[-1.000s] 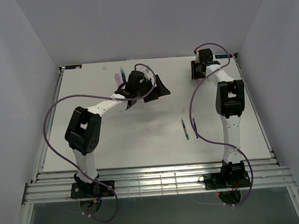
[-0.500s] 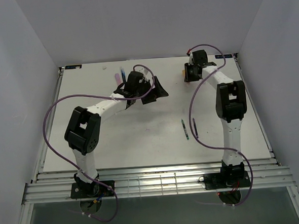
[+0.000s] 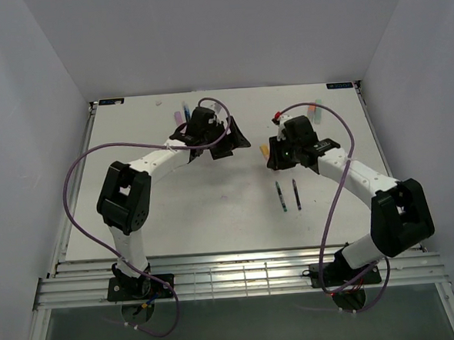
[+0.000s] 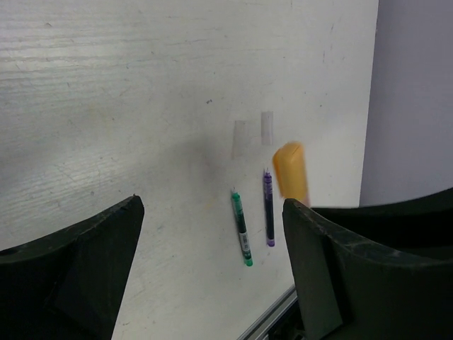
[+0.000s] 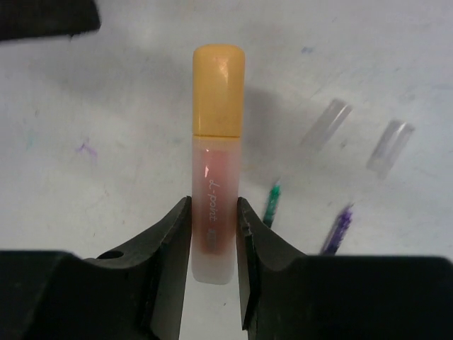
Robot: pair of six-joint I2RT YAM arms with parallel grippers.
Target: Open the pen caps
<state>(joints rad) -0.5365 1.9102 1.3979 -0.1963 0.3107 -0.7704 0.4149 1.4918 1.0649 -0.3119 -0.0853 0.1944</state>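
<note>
— Left gripper point(image 4: 212, 205)?
— Spread wide, empty, over the far middle of the table point(image 3: 175, 212)
— Right gripper point(image 5: 213, 212)?
— Pinching a pen point(image 5: 212, 184) right of centre, just beyond a green pen point(image 3: 280, 197) and a purple pen point(image 3: 296, 194); orange cap point(image 5: 219, 88) on, pointing left

2 thin pens point(image 3: 280, 196) lie side by side on the table point(image 3: 175, 212), before the marker point(image 5: 216, 127).

Bright, even light, soft faint shadows on the worktop point(image 3: 214, 209); left wrist view's orange pen point(image 4: 291, 170) blurs at 3 o'clock.
</note>
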